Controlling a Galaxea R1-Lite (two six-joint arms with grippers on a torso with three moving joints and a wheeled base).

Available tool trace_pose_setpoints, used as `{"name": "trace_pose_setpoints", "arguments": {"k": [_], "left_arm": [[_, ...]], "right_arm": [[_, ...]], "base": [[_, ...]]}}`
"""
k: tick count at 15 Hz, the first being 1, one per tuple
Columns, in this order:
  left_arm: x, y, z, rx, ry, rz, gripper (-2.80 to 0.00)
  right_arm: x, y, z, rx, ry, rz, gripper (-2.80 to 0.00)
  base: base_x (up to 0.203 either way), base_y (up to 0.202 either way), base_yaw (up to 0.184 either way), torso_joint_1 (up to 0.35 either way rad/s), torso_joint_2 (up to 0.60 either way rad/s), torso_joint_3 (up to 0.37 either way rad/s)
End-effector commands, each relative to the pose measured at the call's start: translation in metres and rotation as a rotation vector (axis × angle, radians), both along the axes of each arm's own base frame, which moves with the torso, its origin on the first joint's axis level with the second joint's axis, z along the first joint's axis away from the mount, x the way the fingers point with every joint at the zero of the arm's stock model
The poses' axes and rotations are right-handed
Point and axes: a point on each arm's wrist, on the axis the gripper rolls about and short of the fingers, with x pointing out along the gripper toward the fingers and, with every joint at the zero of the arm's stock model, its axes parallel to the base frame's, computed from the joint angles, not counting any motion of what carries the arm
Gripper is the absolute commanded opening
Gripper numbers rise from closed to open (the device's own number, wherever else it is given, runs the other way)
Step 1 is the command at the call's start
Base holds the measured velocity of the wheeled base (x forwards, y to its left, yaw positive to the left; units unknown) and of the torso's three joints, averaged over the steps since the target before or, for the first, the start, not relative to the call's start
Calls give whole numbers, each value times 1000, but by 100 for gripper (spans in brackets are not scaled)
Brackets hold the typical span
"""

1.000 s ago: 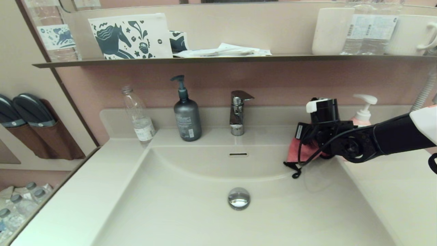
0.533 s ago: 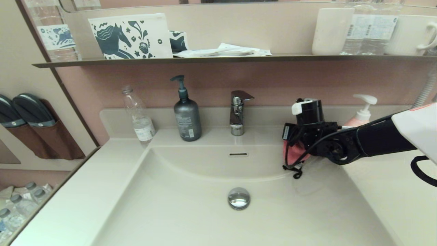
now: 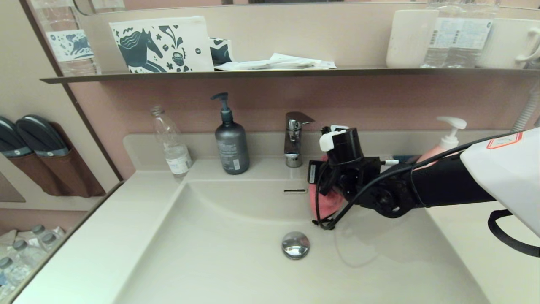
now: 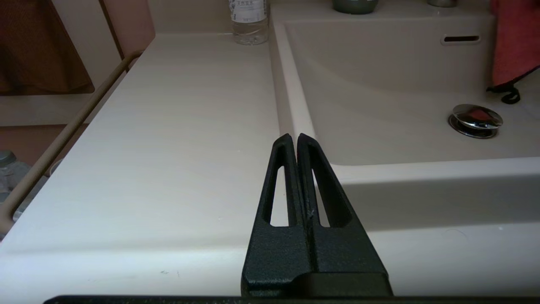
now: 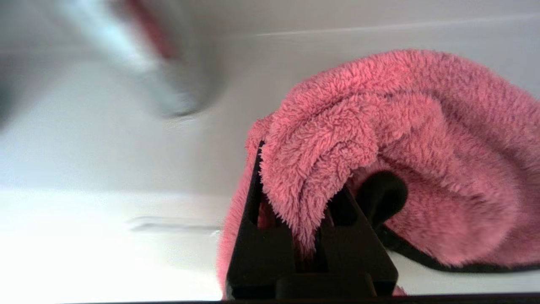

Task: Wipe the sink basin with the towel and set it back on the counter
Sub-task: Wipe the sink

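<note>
Towel (image 3: 322, 200), soft and light, pinched by a fold in right gripper (image 5: 301, 202), hangs at basin's (image 3: 236, 253) one o'clock; left gripper (image 4: 294, 145) closed, empty, parked.

The head view looks forward and down from above the sink basin (image 3: 236, 253), facing the wall; the left wrist view looks low across the counter (image 4: 168, 126), sharing the drain plug (image 4: 475, 120); the right wrist view sits close against the towel (image 5: 422, 139).
</note>
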Motion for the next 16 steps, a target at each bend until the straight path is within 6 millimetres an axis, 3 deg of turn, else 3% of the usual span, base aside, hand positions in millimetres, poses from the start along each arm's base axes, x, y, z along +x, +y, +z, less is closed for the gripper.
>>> {"name": "trace_pose_setpoints", "arguments": {"k": [1,6,10,13,16], "left_arm": [[0,0,0,0,0,1,-280],[0,0,0,0,0,1,-280],[0,0,0,0,0,0,-280],[0,0,0,0,0,0,-280],[0,0,0,0,1,1,-280]], "right_arm": [[5,1,3,4,-12,-12,-280],[25,-32,3,-50,26,-146,-280],[32,-73,12,-88,67,-263,-280],[15,-91,33,-87,75,-287,-280],[-23,-98,61,-84,82,-261,-280]], "base": [[0,0,0,0,0,0],[0,0,0,0,0,0],[0,0,0,0,0,0],[0,0,0,0,0,0],[0,0,0,0,0,0]]}}
